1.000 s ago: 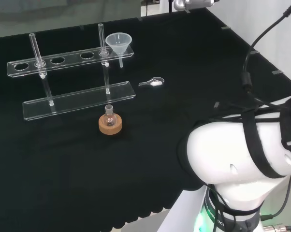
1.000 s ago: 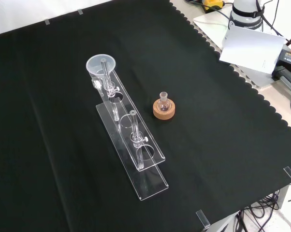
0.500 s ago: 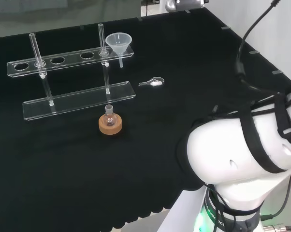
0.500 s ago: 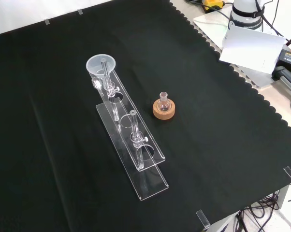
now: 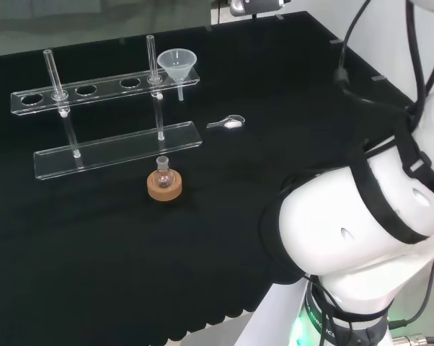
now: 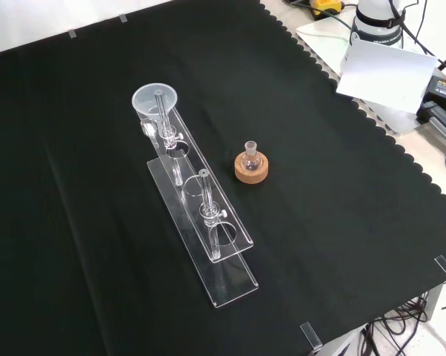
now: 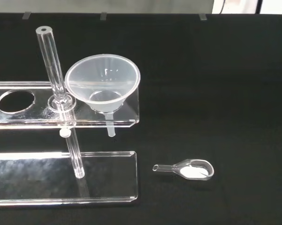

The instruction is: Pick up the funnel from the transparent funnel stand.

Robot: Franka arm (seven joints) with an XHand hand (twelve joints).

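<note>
Moved: in the head view the arm (image 5: 361,231) has shifted; its white links at the right now stand higher and more tilted than a second ago, and the cable at upper right has swung left. The ware on the cloth lies as it did.
Robot hand: its fingers cannot be told from these views.
Funnel (image 7: 103,85): clear, wide mouth up, seated in the end hole of the stand's top rail, spout hanging through below the rail. In the head view the funnel (image 5: 177,65) is in the upper middle of the frame; in the front view it (image 6: 155,101) is at the upper left of centre, at the far end of the stand.
Stand (image 5: 116,149): transparent, a flat base plate with a holed rail above it, carried on two upright clear rods. It runs left to right in the head view's upper left; in the front view the stand (image 6: 223,274) runs on a slant from upper left to lower middle.
Rod (image 7: 56,79): upright, just beside the funnel, passing through the rail down to the base plate.
Scoop (image 7: 188,168): small and clear, with white powder in its bowl, lying flat on the cloth near the stand's end, apart from it.
Flask (image 5: 163,173): small, round, on a cork ring (image 5: 164,187), just in front of the base plate in the head view, middle of the frame in the front view.
Desk (image 6: 341,185): covered with black cloth.
</note>
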